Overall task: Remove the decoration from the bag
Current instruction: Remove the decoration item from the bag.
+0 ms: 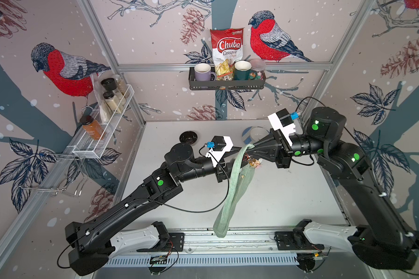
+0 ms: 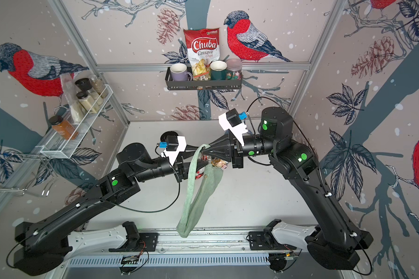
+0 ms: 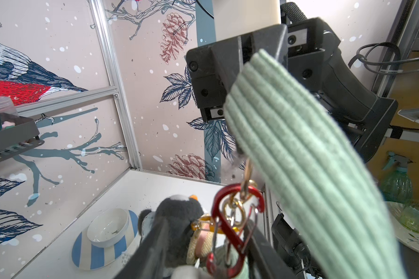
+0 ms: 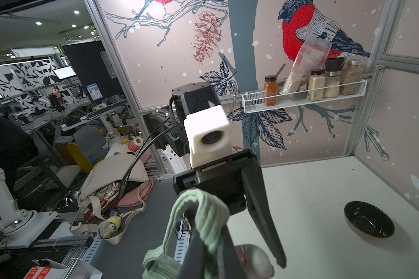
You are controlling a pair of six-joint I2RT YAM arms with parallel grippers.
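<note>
- right gripper (image 1: 250, 148): jaws pressed together, pinching the fold of the green strap (image 3: 300, 157), holding it up at frame centre in both top views
- bag (image 1: 242, 183): sage-green and ribbed, hanging in the air from that strap; long axis running from frame centre down toward the bottom edge in a top view
- decoration: penguin plush (image 3: 177, 212) plus red carabiner (image 3: 217, 209), dangling from a gold clasp (image 3: 246, 190) at the bag's upper end, just under the right gripper's tip
- left gripper (image 3: 206, 239): jaws standing apart, one on each side of penguin and carabiner, lower centre of the left wrist view; cannot tell if they are pressing yet
- key relation: decoration sitting right between the left jaws; carabiner's long axis lying roughly along the fingers
- nearer arm: left, and it is the only free one, since the right is busy holding the strap
- next move, my guess: left jaws closing on the carabiner and working it off the clasp, away from the right gripper
- black wall basket (image 1: 228, 85): holding a purple mug (image 1: 203, 71), Chuba chips packet (image 1: 226, 48), green mug (image 1: 242, 70), clear jar (image 1: 258, 66)
- white wire rack (image 1: 99, 145): holding spice jars (image 1: 93, 128) and a clear pouch
- black bowl (image 4: 369, 218): on the table, looking empty
- white bowl (image 3: 108, 227): sitting on a blue-striped plate (image 3: 92, 253), looking nearly empty
</note>
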